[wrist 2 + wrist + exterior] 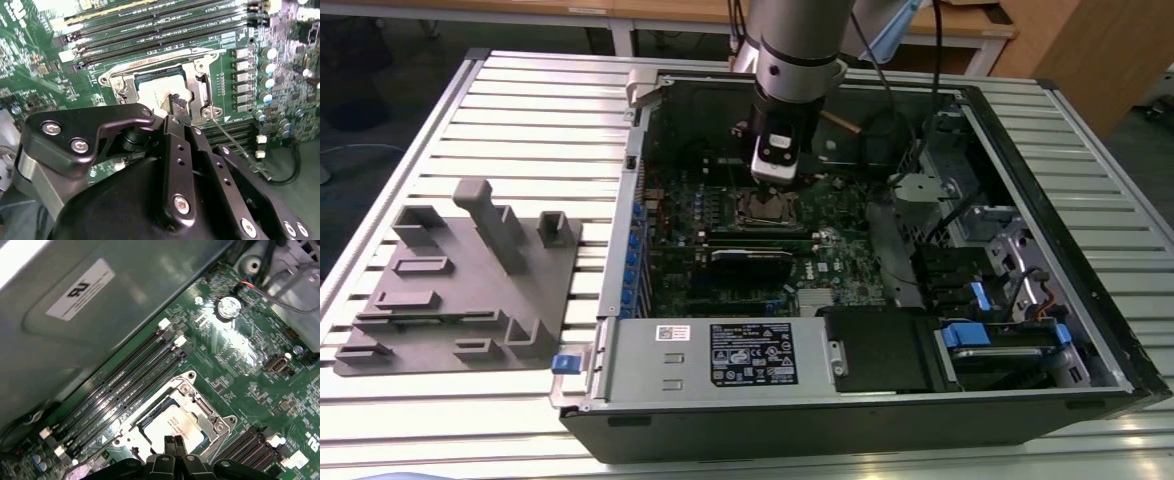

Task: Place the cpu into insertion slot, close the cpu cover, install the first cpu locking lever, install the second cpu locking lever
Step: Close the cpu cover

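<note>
The cpu (175, 426) lies flat in the insertion slot (770, 208) on the green motherboard, its pale metal top (152, 91) showing. The silvery cpu cover (206, 414) lies down around it as a frame (199, 82). My gripper (174, 442) hangs straight over the chip, fingertips (178, 102) pressed together, shut, with nothing between them, at or just above the chip's top. A thin wire lever (237, 146) sticks out loose from one socket corner. A second lever bar (165, 56) lies along the socket's edge beside the memory slots.
The open computer case (1067, 330) rests on a slatted table. Long black memory slots (120, 385) run beside the socket. Cables and drive bays (987, 250) fill the exterior view's right. A grey fixture plate (460, 280) lies at that view's left.
</note>
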Controlling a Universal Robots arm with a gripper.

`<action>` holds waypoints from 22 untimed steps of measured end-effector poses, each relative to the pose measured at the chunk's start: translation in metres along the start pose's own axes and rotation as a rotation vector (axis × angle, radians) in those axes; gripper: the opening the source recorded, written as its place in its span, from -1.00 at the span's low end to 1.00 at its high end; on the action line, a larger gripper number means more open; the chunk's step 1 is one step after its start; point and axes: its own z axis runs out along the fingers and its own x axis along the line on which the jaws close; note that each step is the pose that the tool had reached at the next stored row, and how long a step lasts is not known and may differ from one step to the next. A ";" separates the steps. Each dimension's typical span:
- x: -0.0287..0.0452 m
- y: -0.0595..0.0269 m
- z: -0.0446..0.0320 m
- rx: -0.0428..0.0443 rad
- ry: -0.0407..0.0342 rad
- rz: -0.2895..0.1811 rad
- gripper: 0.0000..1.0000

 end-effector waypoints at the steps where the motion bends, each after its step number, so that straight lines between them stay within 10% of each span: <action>1: 0.0000 0.0000 0.0000 0.0007 0.0002 -0.017 -0.79; 17: 0.0000 0.0000 0.0009 0.0126 0.0034 -0.292 -0.79; 22: 0.0000 0.0000 0.0010 0.0127 0.0034 -0.295 -0.79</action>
